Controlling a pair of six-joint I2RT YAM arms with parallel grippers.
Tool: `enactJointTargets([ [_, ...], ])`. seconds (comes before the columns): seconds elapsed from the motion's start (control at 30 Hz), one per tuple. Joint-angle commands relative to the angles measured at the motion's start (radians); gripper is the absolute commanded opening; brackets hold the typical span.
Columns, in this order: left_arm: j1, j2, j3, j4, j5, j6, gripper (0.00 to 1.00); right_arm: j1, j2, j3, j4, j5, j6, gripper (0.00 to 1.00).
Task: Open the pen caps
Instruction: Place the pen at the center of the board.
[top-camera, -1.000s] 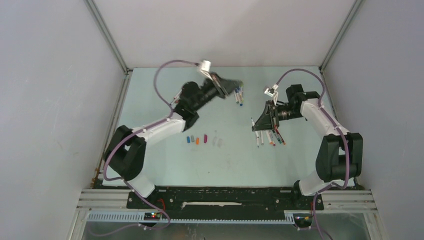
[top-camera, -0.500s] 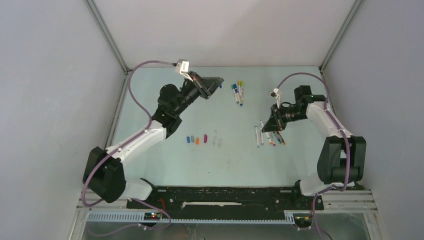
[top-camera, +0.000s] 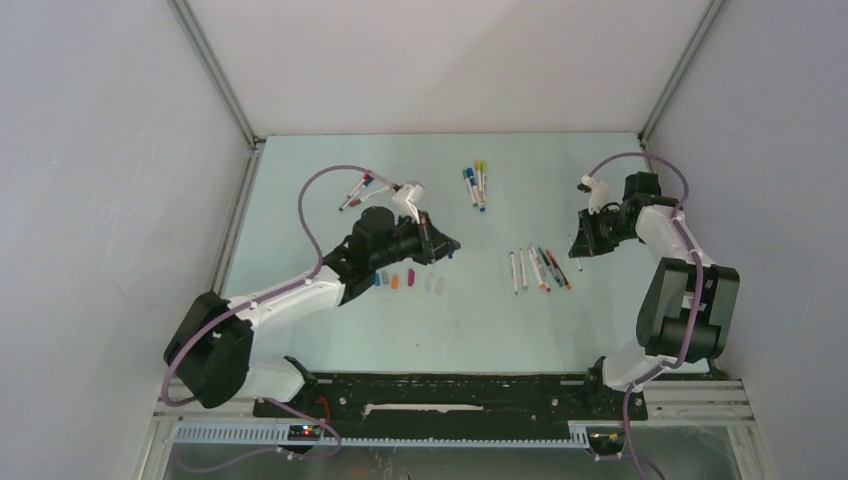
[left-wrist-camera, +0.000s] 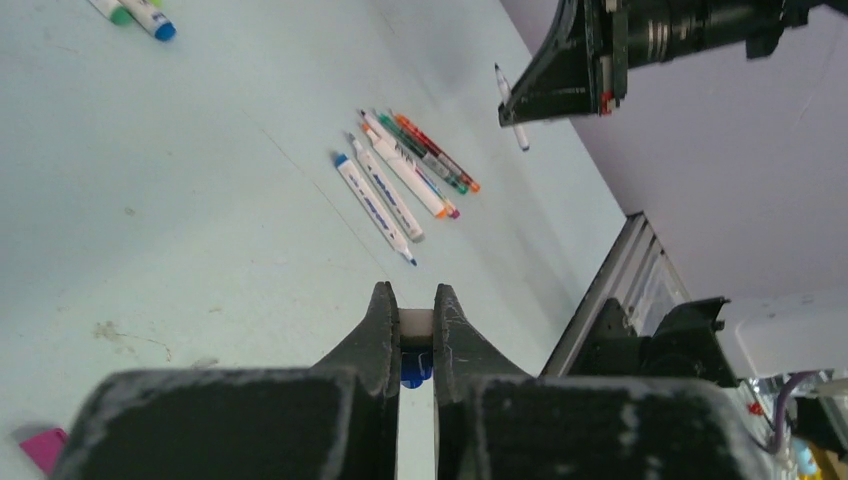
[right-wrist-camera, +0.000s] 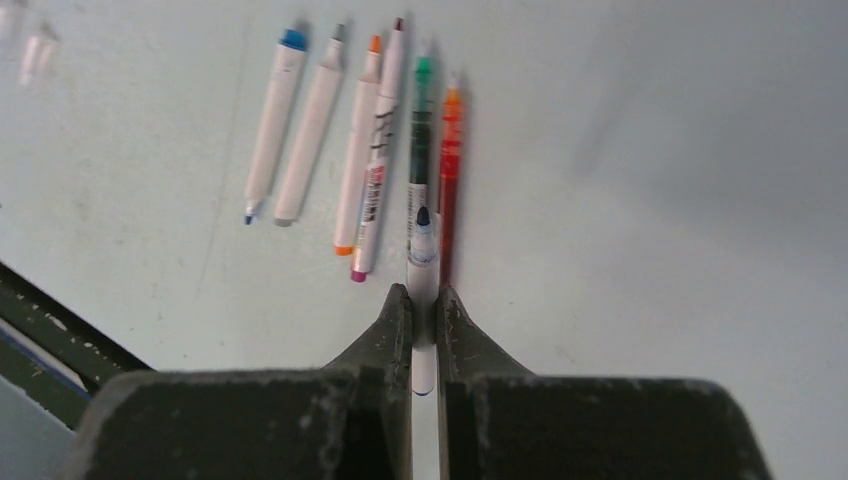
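- Left end effector is clamped nearly shut on a small blue cap. The cap shows between the matte black, scuffed fingers, with a pale bit pinched at the tips.
- It hangs over the middle of the surface, just above the row of loose pen caps: blue, orange, magenta and a couple of clear ones. A magenta one peeks in at the bottom left of the left wrist view.
- Right end effector is pinched narrow on a white pen barrel, a thin smooth plastic tube with a blue end, held off the surface near the right edge.
- Below it is a row of uncapped pens lying side by side: four white barrels, one green, one orange-red, with coloured tips. There's printing on a couple of barrels but it's too blurry to read.
- A bunch of still-capped pens sits toward the far edge, with blue, green and yellow caps. Three more pens lie toward the far left.
- Versus a second ago: the left arm has swung back from the far bunch to the cap row, and the right arm has lifted away from the uncapped row toward the right edge.
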Motion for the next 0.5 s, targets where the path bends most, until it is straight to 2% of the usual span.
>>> enactJointTargets([
  [0.0,-0.038,0.048,0.046,-0.018,-0.019,0.056,0.00,-0.005,0.037,0.000,0.042,0.089,0.029,0.04],
  [0.47,-0.082,0.163,0.086,-0.076,-0.046,0.079,0.02,-0.005,0.186,0.013,0.059,0.184,0.060,0.10],
])
